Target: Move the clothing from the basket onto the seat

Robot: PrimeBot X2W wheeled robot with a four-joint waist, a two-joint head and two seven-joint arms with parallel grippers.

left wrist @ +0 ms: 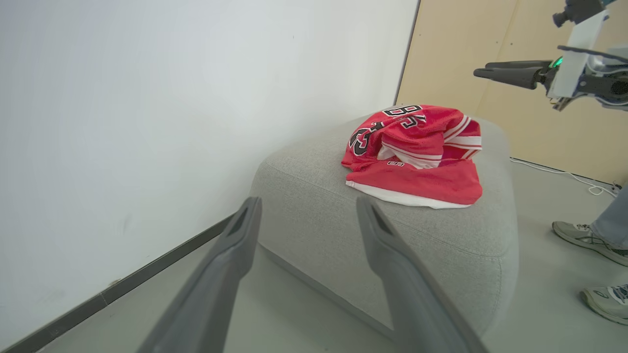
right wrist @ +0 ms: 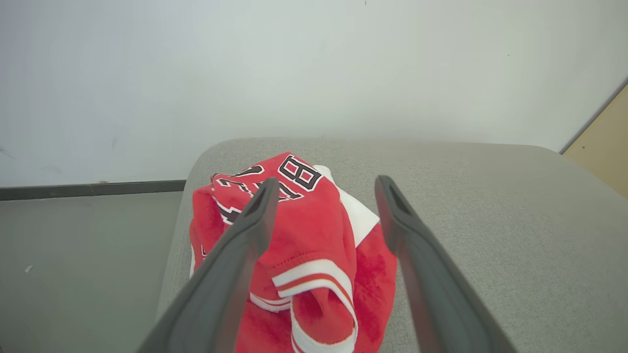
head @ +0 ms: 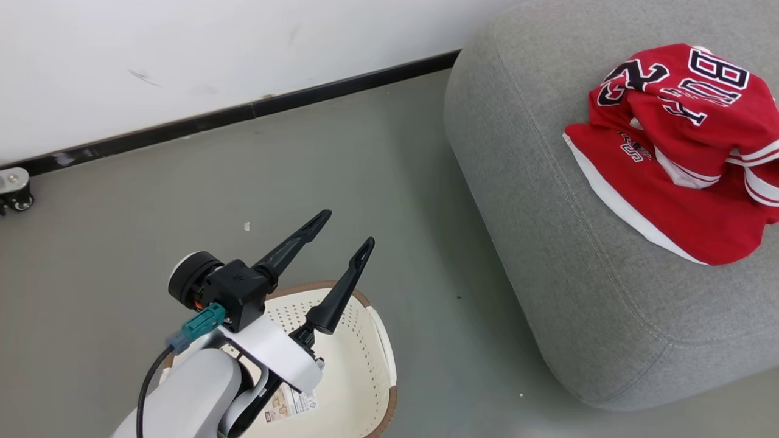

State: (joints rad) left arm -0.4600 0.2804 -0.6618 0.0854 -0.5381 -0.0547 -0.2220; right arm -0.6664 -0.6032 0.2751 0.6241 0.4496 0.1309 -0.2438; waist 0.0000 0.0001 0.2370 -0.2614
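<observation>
The red clothing (head: 681,152) with white trim and black-and-white lettering lies crumpled on top of the grey seat (head: 548,243). It is also on the seat (left wrist: 441,240) as a heap of clothing (left wrist: 417,162). My left gripper (head: 347,228) is open and empty above the cream basket (head: 380,340), whose visible floor bears a paper label. Its fingers (left wrist: 240,235) point toward the seat. My right gripper (left wrist: 483,69) hangs open in the air above the seat, apart from the clothing. Its fingers (right wrist: 255,215) frame the clothing (right wrist: 314,235) lying on the seat (right wrist: 490,206) below.
A white wall with a black baseboard (head: 243,112) runs behind. A small caster wheel (head: 15,190) sits by the wall at far left. A person's shoes (left wrist: 584,235) stand on the floor beside the seat, near a white cable (left wrist: 564,172) and a tan panel.
</observation>
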